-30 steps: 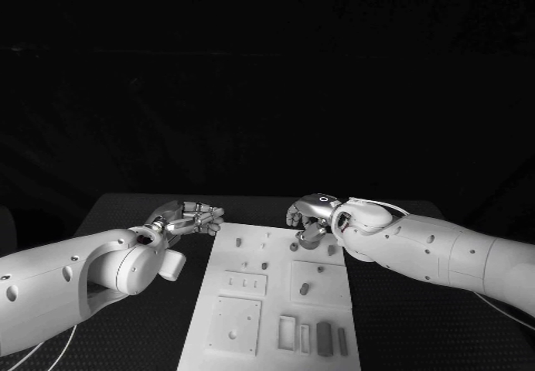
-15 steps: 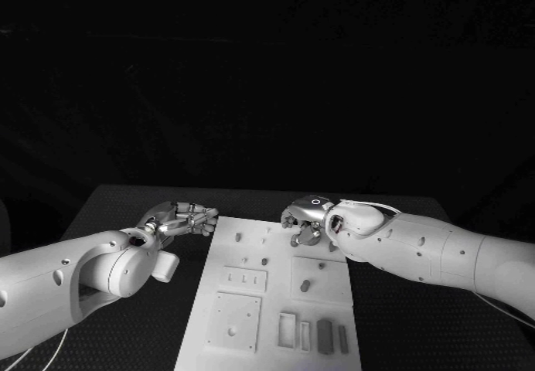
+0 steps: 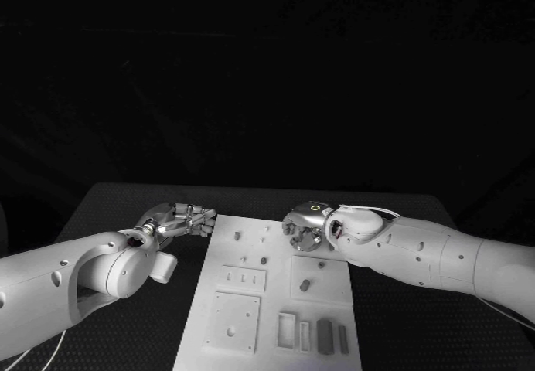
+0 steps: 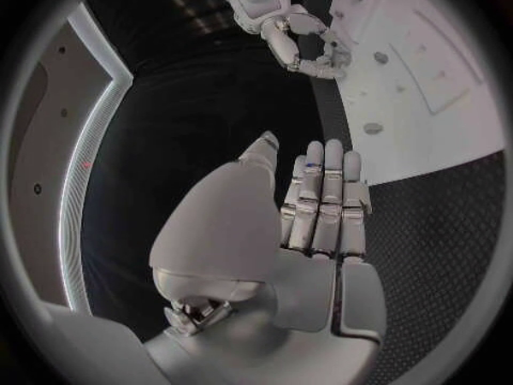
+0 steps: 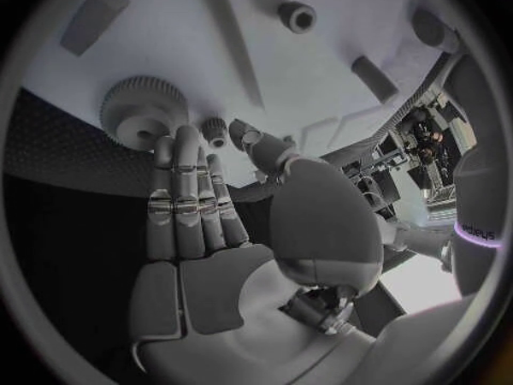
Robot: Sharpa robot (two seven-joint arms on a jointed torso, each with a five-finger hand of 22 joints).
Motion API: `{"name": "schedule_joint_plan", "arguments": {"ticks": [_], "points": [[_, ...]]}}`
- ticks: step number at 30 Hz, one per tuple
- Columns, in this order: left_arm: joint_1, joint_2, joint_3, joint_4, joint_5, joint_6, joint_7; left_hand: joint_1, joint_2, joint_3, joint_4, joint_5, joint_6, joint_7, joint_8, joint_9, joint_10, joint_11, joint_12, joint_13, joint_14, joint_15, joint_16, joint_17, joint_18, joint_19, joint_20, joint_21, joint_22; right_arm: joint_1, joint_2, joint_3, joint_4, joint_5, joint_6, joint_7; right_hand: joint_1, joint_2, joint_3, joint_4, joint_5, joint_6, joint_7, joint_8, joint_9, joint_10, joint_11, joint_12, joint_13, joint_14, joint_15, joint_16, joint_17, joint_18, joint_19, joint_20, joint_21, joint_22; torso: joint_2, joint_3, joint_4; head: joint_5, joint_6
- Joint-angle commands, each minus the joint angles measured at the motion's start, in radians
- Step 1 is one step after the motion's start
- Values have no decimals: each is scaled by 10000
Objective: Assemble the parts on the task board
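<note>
Head view: white task board lies mid on dark textured table; small parts sit in its recesses, rectangular slots at near edge. Left hand off board's far-left corner, right hand over far end.

L wrist view: fingers straight, together, holding nothing.

R wrist view: fingers flat, empty, beside toothed gear

The room is dark; the background beyond the table is black. The task board and both white arms glare pale under overhead light. In the wrist views straight edges bow towards the rim, and a bright strip light glows.
</note>
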Motion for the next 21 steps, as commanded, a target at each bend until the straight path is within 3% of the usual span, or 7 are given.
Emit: {"name": "schedule_joint_plan", "arguments": {"ticks": [1,14,21], "points": [[7,18,6,13,-16,189,49,-88,18,-53,3,-68,41,60,-47,-18,67,13,-78,-15,44,12,-63,19,182,36,38,64,-16,-53,-8,-26,-54,-219,244,-33,-85,25,-74,-15,-5,69,-28,39,11,47,-18,64,23,82,19,48,30,147,50,-4,30,4,44,-2,6,2,2],[7,-1,6,7,-16,202,31,-99,-13,-77,-4,-90,46,60,-58,-21,80,11,-101,-16,47,14,-81,33,187,28,40,68,-18,-90,-12,-32,-74,-390,309,-41,-15,162,-123,-53,-27,419,-22,219,97,632,-116,231,182,323,-81,307,394,147,319,-143,289,152,117,-10,-14,20,32],[6,-10,6,-15,-15,224,15,-101,-14,-80,-4,-92,48,59,-61,-22,84,10,-107,-16,48,14,-86,37,188,27,40,69,-18,-111,-53,-37,-33,-571,388,-68,4,232,-105,-68,-36,772,-89,398,246,1103,-268,370,410,485,-224,617,657,147,551,-275,627,169,153,-19,-16,15,52]]}}
